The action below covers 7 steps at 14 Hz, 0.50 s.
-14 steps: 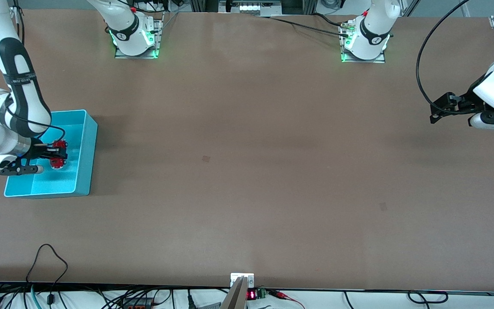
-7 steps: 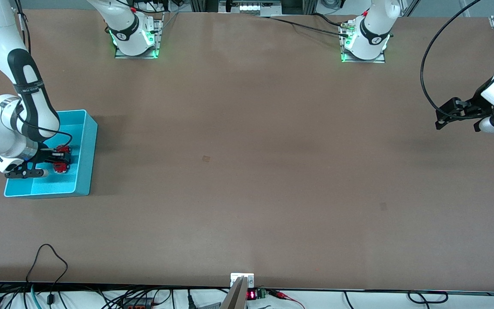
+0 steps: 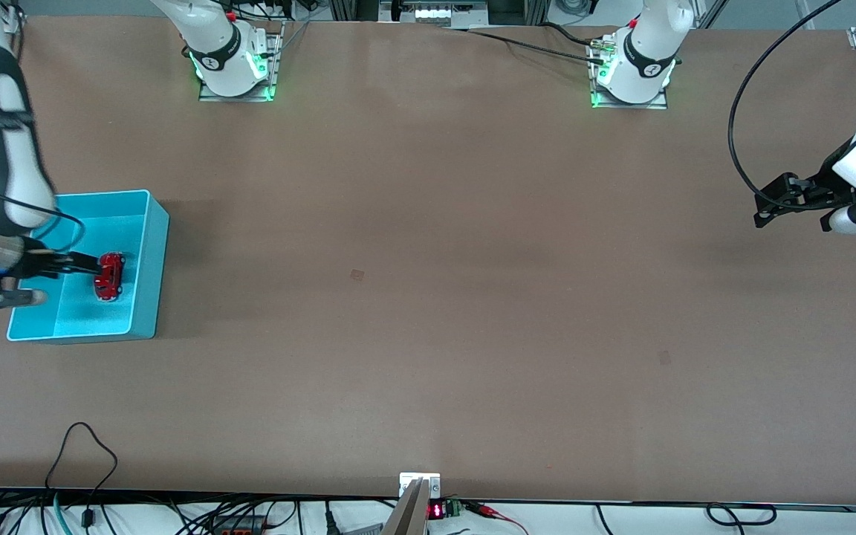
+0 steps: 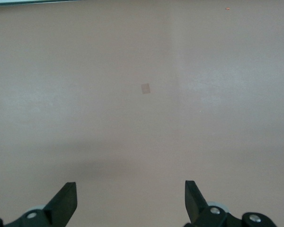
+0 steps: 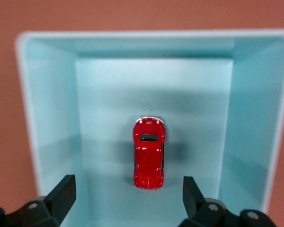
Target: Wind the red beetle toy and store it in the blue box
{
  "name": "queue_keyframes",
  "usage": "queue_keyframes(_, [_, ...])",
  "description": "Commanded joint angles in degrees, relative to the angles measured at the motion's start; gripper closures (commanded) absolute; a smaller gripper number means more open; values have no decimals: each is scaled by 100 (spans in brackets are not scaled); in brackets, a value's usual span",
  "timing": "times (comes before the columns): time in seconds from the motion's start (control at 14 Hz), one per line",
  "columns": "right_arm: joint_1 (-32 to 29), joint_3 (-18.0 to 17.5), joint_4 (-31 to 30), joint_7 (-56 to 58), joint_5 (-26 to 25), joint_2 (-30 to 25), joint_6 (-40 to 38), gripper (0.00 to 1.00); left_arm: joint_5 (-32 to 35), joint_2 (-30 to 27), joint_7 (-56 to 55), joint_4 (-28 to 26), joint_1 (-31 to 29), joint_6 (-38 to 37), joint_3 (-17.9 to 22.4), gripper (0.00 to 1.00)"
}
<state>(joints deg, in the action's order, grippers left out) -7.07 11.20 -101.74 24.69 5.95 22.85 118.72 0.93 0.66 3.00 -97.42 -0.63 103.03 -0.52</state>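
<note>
The red beetle toy (image 5: pixel 149 153) sits on its wheels on the floor of the blue box (image 3: pixel 151 245), about midway between the side walls, apart from every wall and free of my fingers. By my judgement the storing is done, and the risk now lies in the leaving. If the toy's spring is wound, it could roll across the smooth floor and bump a wall, though the tall sides should keep it in. The likelier fault would be mine: my right gripper (image 5: pixel 125 201) hangs over the box, above its floor, and a careless pull toward the right arm's end of the table could catch the pale rim and drag or tip the light bin. Lifting straight up first would avoid that.

My right gripper stands spread wide, far wider than the toy, holding nothing and touching nothing; the toy shows clear between the two dark fingertips. My left gripper (image 4: pixel 128 201) waits over bare table at the left arm's end, likewise spread wide and empty.
</note>
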Motion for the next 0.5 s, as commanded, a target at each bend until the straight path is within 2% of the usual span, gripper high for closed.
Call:
queue_keyframes(0.0, [82, -47, 531, -497, 56, -421, -1032, 0, 74, 83, 8, 153, -16, -20, -10, 0])
queue_keyframes(0.21, [345, -83, 1111, -1139, 283, -729, -1912, 0, 74, 83, 8, 162, -7, -20, -19, 0])
queue_keyframes(0.43, [556, -83, 1736, -1974, 250, -948, -3158, 0, 39, 83, 8, 153, -16, -20, -19, 0])
